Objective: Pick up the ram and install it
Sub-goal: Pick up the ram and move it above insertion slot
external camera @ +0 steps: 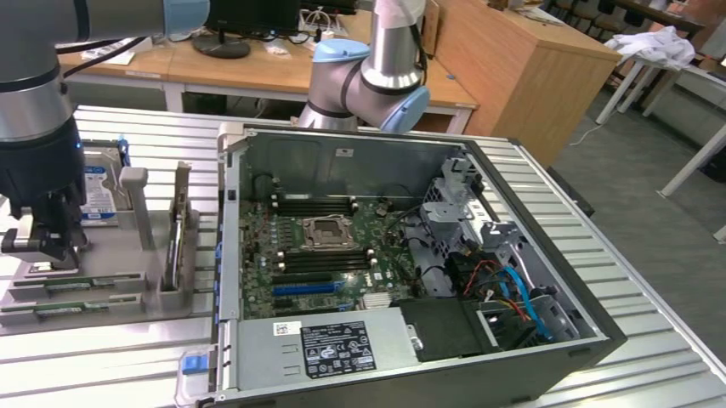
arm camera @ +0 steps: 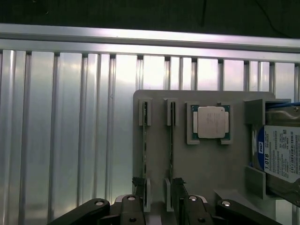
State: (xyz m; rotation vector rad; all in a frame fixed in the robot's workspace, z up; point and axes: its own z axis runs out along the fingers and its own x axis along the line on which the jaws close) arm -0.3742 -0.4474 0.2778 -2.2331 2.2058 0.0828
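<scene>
Your hand (arm camera: 158, 183), fingers apart, hangs just over one end of the ram (arm camera: 171, 140), whose length runs straight away between them.

Desk (arm camera: 65, 117): ribbed bare aluminium, brushed, bright sheen. Holder (arm camera: 211, 164): smooth matt grey plastic. Ram (arm camera: 145, 140): thin green circuit board, dull. Processor (arm camera: 211, 121): satin silver metal lid on green board. Hard drive (arm camera: 281, 154): glossy paper label, metal body. Hand (arm camera: 158, 187): matt black, shiny screw heads. Computer case (external camera: 590, 340): dark painted metal, semi-matt.
</scene>
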